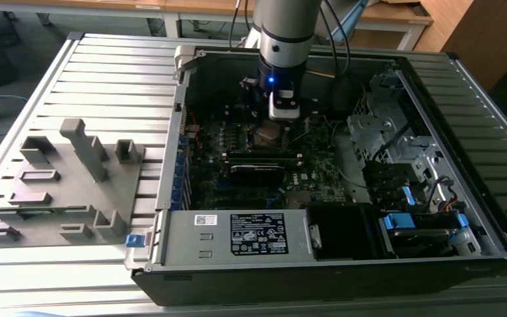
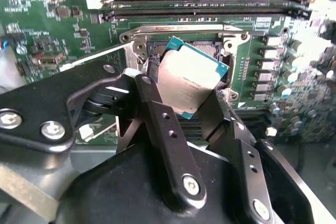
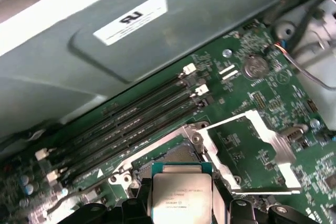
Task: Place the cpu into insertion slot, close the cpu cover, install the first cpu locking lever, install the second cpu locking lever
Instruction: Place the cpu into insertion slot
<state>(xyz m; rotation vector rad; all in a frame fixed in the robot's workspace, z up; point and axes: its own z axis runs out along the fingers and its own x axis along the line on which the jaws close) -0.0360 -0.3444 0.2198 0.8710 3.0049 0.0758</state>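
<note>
My gripper [image 2: 189, 106] is shut on the cpu [image 2: 191, 80], a flat silver square with a teal edge, clamped by its sides between the two black fingers [image 2: 157, 108]. In both wrist views the cpu [image 3: 181, 195] hangs just over the insertion slot [image 2: 207, 50], a dark socket with a metal rim on the green motherboard; I cannot tell whether they touch. The cpu cover [image 3: 278, 148], a silver frame with a square cut-out, lies swung open beside the insertion slot [image 3: 176, 156]. In the exterior view the gripper [image 1: 284, 112] reaches down into the open computer case.
Long black memory slots [image 3: 136, 124] run beside the socket. The case's metal wall [image 3: 173, 51] rises behind them. A power supply [image 1: 236, 234] sits at the case front and drive bays [image 1: 395, 152] at the exterior view's right. A grey parts fixture [image 1: 68, 178] lies outside, left of the case.
</note>
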